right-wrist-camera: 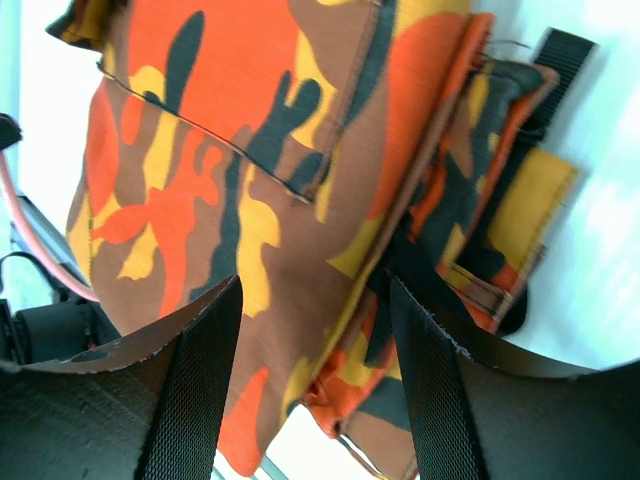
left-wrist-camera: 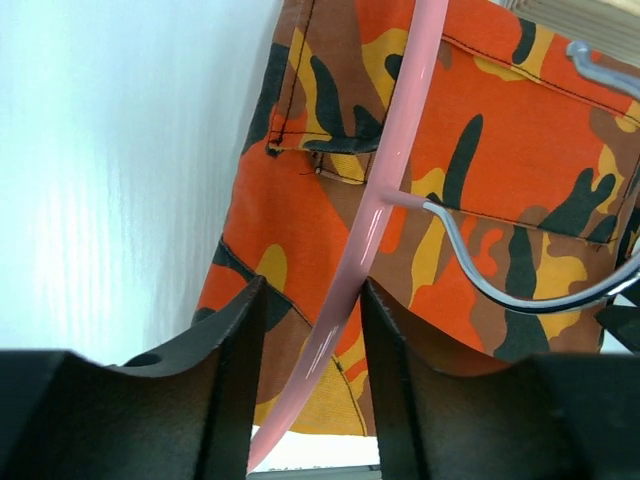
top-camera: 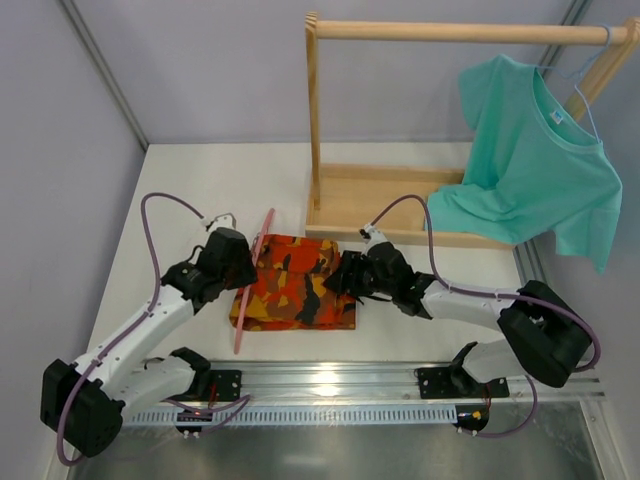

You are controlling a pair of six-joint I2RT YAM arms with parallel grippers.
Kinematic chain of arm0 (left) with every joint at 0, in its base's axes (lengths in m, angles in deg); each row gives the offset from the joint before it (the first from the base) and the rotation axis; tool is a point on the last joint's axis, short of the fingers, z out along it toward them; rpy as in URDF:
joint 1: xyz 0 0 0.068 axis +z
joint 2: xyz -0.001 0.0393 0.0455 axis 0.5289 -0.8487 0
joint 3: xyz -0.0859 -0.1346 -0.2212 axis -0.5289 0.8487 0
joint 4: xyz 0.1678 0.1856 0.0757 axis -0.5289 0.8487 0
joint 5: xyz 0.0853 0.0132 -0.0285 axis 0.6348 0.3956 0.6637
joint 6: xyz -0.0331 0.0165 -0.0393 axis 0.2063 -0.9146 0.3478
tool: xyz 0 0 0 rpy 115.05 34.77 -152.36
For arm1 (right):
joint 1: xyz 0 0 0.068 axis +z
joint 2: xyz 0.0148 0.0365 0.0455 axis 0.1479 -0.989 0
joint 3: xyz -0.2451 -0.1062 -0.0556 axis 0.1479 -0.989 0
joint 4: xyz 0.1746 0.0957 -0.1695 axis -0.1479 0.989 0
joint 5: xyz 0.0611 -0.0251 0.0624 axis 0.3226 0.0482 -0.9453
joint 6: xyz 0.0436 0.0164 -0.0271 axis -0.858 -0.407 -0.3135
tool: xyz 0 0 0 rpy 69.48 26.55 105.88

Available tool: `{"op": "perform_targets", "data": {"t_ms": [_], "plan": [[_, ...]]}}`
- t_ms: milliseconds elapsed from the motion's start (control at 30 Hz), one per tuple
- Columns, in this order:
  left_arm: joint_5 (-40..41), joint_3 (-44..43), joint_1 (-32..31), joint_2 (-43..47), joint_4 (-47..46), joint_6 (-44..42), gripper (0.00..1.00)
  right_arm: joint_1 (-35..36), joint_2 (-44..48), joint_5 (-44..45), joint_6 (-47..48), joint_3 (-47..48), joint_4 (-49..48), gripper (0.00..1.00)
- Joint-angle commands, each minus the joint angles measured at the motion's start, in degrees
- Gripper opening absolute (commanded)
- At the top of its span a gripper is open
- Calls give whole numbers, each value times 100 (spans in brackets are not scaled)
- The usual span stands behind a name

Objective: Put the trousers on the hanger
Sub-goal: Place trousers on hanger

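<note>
Left end effector [left-wrist-camera: 305, 385] closing on hanger [left-wrist-camera: 385, 190] at left edge of folded trousers [top-camera: 296, 282]. Right end effector [right-wrist-camera: 315, 375] apart, straddling trousers' right edge.

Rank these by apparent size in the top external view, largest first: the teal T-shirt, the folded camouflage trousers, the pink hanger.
1. Teal T-shirt
2. Trousers
3. Pink hanger, long but very thin

We see a white worktop [top-camera: 190, 190] walled by pale grey panels [top-camera: 200, 60]. Beyond the fingers stands a wooden rack [top-camera: 330, 200], a teal T-shirt [top-camera: 530, 170] on a light-blue hanger [top-camera: 588, 95] draped from its rail. A metal rail [top-camera: 330, 380] runs in front of them.
</note>
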Motion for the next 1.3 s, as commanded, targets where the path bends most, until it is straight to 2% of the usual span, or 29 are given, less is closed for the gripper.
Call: {"op": "perform_targets", "data": {"t_ms": [0, 200, 233, 267, 333, 367, 400, 433, 467, 533, 700, 933, 1133, 1267], "plan": [[57, 71, 23, 6, -441, -116, 41, -2, -190, -173, -58, 289, -626, 64], [-101, 176, 23, -195, -661, -186, 32, -2, -516, -165, -173, 368, -767, 63], [-93, 185, 23, -205, -670, -195, 28, -2, -604, -165, -182, 386, -758, 63], [-58, 185, 23, -222, -679, -187, 19, -2, -631, -156, -191, 430, -741, 63], [-49, 185, 23, -275, -714, -186, 7, 7, -710, -138, -217, 474, -662, 60], [-23, 185, 31, -301, -705, -178, 4, -2, -727, -112, -208, 552, -600, 46], [-14, 150, 32, -397, -688, -169, 0, 7, -736, -77, -200, 605, -365, 37], [4, 141, 40, -450, -679, -160, 0, 7, -728, -42, -173, 667, -215, 29], [100, 115, 49, -512, -592, -125, 0, 16, -649, 28, -164, 746, -74, 14], [249, 71, 58, -696, -521, -99, 0, 33, -509, 256, -164, 764, 296, 4], [829, -70, 93, -978, -125, 60, 0, 25, 106, 906, -156, 527, 901, 4], [891, -8, 102, -855, -126, -54, 0, -19, 634, 1882, -191, 141, 1377, 4], [1146, -8, 102, -803, 129, -72, 0, -125, 546, 2085, -595, -359, 1229, 4], [1340, -17, 93, -723, 148, -55, 0, -99, 661, 1639, -569, -528, 641, 4]]}}
